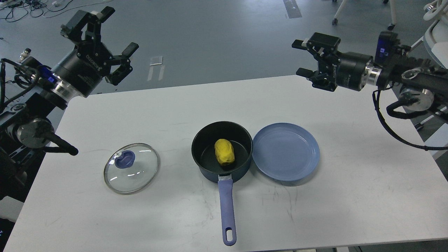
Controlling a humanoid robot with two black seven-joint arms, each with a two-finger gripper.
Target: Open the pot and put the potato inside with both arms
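Resting inside the uncovered dark blue pot, the yellow potato lies near its centre. The round glass lid lies flat on the white table, left of the pot. Left gripper and right gripper hang raised, fingers spread, empty.

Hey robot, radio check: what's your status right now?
Left gripper open, right gripper open, both raised, empty. Potato inside pot; lid off, on table. Nothing obstructing.
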